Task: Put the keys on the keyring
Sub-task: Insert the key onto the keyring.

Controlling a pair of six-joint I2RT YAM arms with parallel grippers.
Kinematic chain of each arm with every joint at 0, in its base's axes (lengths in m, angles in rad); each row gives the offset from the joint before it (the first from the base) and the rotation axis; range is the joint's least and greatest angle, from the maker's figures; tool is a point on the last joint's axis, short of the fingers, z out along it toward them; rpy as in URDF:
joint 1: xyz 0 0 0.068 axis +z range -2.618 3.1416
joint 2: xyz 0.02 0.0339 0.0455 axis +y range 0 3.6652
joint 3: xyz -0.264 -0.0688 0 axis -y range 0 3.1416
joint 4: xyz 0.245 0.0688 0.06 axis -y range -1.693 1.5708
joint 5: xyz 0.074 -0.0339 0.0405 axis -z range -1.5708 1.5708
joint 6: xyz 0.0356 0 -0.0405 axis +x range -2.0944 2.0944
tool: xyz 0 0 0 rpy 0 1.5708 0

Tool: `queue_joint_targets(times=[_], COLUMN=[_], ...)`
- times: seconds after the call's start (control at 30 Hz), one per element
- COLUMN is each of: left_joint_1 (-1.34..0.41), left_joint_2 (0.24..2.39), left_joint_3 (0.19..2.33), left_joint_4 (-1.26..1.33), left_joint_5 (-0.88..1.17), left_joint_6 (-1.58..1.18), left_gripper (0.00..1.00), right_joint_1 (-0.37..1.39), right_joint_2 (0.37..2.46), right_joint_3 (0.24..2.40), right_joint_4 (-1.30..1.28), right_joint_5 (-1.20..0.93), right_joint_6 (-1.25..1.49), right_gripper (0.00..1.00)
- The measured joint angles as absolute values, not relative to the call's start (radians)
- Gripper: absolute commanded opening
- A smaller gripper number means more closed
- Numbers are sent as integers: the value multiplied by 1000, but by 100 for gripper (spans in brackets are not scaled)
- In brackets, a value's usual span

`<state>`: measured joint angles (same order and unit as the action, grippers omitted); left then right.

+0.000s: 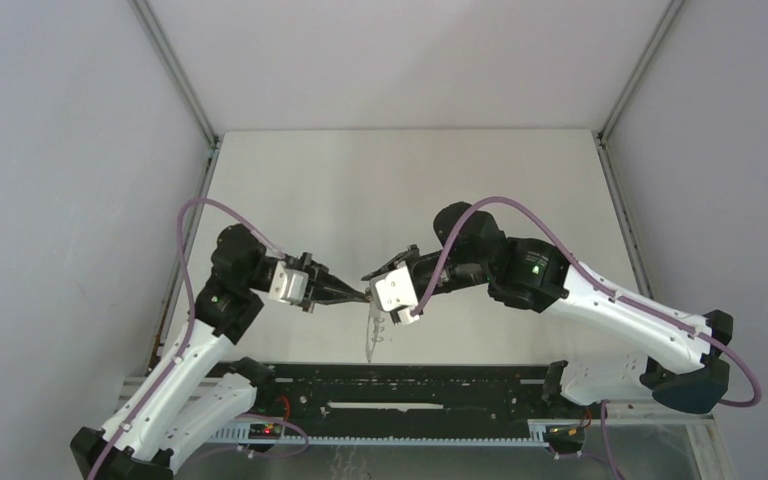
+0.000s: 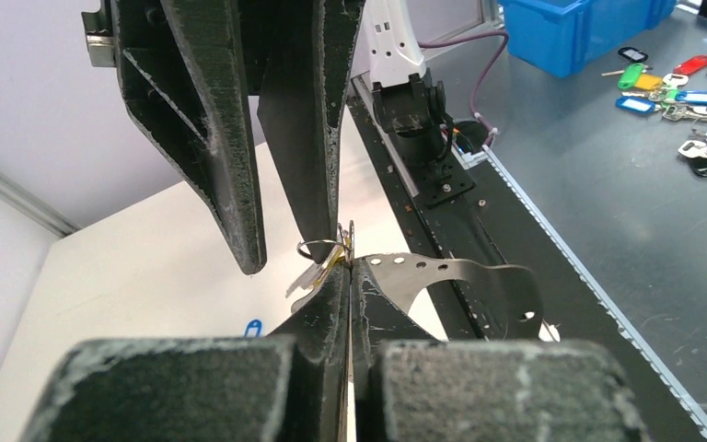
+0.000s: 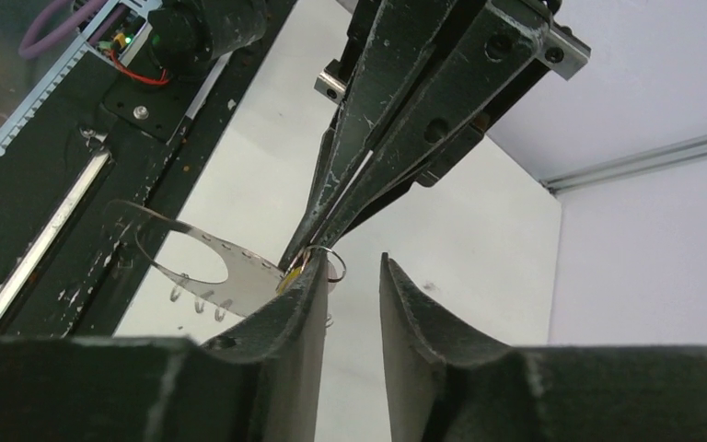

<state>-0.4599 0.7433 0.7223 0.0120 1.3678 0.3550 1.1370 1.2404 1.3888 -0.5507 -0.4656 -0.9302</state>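
My left gripper [image 1: 358,296] is shut on the keyring [image 1: 372,335], a thin grey hoop with small holes and wire loops that hangs below the fingertips above the table's near edge. In the left wrist view its jaws [image 2: 348,267] pinch the hoop's edge [image 2: 442,272]. A small split ring with the yellow key [image 2: 330,258] sits right at that pinch. My right gripper [image 1: 372,275] is open, its left finger against the split ring [image 3: 333,262] and yellow key [image 3: 293,276], nothing between its jaws [image 3: 352,262]. The blue key [image 2: 252,328] lies on the table below.
A black slotted rail [image 1: 410,385] runs along the table's near edge under the keyring. Beyond it, off the table, stand a blue bin [image 2: 580,32] and several loose coloured keys [image 2: 681,92]. White walls enclose the table.
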Motion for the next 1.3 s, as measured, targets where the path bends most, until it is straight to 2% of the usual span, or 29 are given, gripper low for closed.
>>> queue_joint_targets(times=[0.33, 0.77, 1.13, 1.3], left_joint_1=[-463, -482, -483, -496], left_joint_2=[737, 782, 744, 722], left_joint_3=[720, 604, 546, 511], left_joint_4=[41, 613, 833, 933], left_joint_5=[1329, 1173, 1011, 971], left_joint_6=[364, -59, -171, -176], left_gripper=[0, 0, 0, 0], right_joint_1=[1102, 1037, 981, 959], right_joint_2=[1264, 1369, 1488, 1591], right_joint_3=[1438, 1626, 1839, 2019], right_joint_4=[-601, -682, -794, -931], right_joint_5=[-500, -538, -670, -776], right_joint_6=[-910, -906, -918, -918], right_gripper=[42, 41, 42, 46])
